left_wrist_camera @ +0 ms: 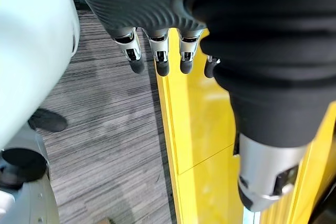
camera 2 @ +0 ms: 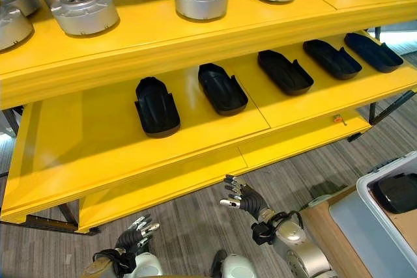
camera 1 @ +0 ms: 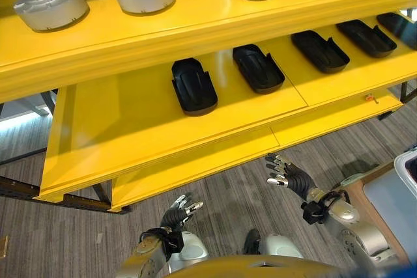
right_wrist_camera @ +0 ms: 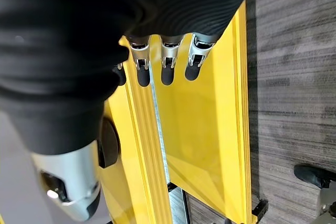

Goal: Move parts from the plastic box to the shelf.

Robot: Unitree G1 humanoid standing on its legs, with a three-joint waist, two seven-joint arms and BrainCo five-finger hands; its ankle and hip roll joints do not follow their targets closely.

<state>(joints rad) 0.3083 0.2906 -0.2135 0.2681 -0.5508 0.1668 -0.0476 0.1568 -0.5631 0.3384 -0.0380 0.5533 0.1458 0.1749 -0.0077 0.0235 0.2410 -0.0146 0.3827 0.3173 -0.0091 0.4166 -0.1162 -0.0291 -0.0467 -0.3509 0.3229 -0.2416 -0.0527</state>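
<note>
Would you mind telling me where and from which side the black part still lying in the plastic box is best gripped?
Probably by its long edges, from above. The black part lies low inside the plastic box, whose raised rim blocks any side approach. The right hand, open and empty, is nearer than the left hand. Much of the part is cut off, so this is tentative.

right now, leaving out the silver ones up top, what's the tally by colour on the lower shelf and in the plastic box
black parts on the lower shelf: 5
black part in the plastic box: 1
small orange thing on the shelf's front ledge: 1
total: 7
</note>
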